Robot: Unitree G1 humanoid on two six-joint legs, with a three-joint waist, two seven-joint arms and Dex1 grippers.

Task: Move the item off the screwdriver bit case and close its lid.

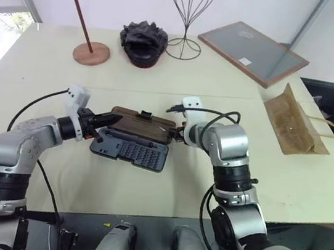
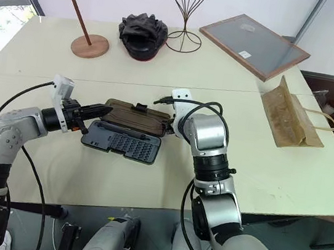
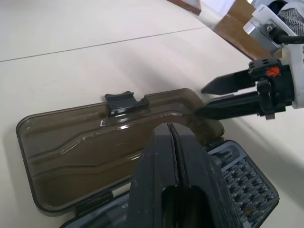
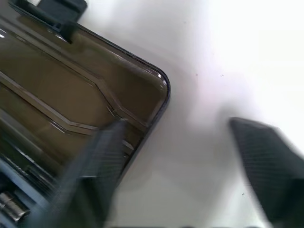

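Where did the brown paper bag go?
The paper bag lies flat on the table at the robot's right, near the edge, just in front of the wood-framed panel and well away from the open bit case.

Dark bit case open, smoky lid flat behind it — kraft bag well apart, table's right.

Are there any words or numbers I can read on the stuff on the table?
None can be read.
White sticker on the wood-framed grey panel: too small to read.
Round mark near the panel's far edge: too faint.
Raised marks on the lid: not legible.
Paper bag: no print visible.
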